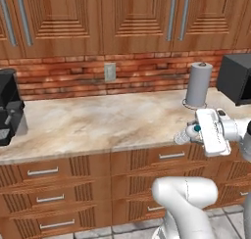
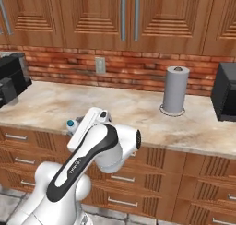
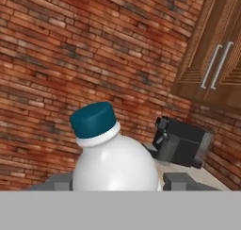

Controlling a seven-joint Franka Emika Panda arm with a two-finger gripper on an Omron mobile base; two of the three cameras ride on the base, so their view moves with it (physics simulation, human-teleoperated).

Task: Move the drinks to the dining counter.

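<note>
Nearest the hand camera, the small white plastic water bottle with a teal screw cap [image 3: 113, 163] sits between the two dark fingertips [image 3: 181, 181], which stand tight against its sides: the two-finger gripper [image 3: 115, 184] is clamped on the bottle's body. In the left base view the bottle [image 1: 185, 134] pokes out sideways from the white hand [image 1: 212, 131], lying tilted rather than upright, at the front edge of the beige marbled kitchen counter under the wooden wall cabinets [image 1: 98, 123]; whether it touches the stone or hangs just above it I cannot tell. The right base view shows its teal cap [image 2: 70, 124] beside the hand, near that same front edge.

My judgement is that the risk lies in the carry. The bottle is smooth, round and held across its belly at a slant, so a quick swing or a jolt from the driving base could let it twist or slide out. A low sweep could also clip the counter edge.

Further back, the grey paper-towel roll on its round stand [image 1: 198, 84] stands upright near the brick wall, well apart from the hand. The black boxy appliance [image 1: 236, 78] sits beyond it at the right, and a black coffee machine [image 1: 10, 108] at the far left. The bottle is the one container here, capped; its contents cannot be made out. It is not yet on the dining counter.
</note>
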